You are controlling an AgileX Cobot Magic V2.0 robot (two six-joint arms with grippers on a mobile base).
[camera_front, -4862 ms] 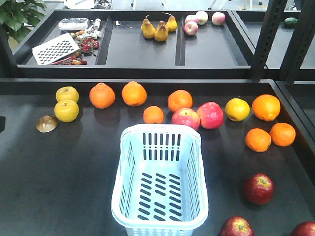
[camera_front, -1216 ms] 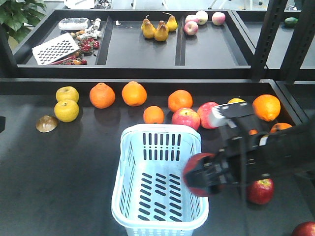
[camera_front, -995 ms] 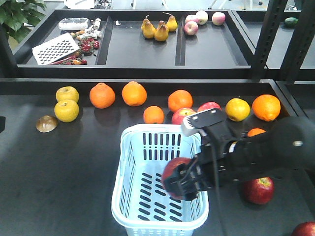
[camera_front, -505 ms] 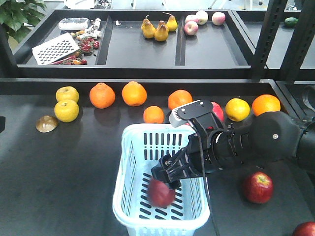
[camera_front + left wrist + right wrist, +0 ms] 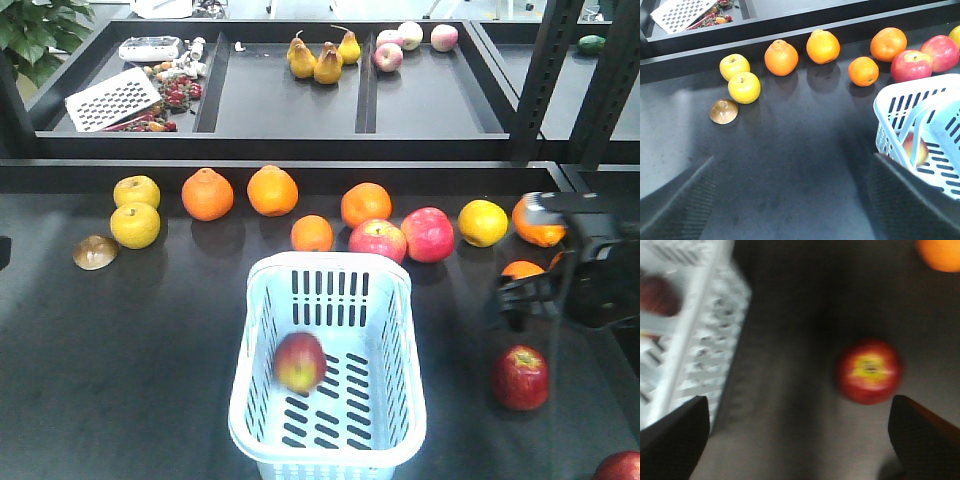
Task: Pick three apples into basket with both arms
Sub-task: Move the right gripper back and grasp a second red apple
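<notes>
On your dark tabletop (image 5: 120, 340) the basket (image 5: 330, 455) sits left of your right end effector (image 5: 520, 300), whose empty fingers look spread wide, though blur leaves some doubt; one apple (image 5: 300, 362) lies inside the basket, another apple (image 5: 520, 377) just below the right end effector, and your left end effector (image 5: 790, 200) is wide open too.
</notes>
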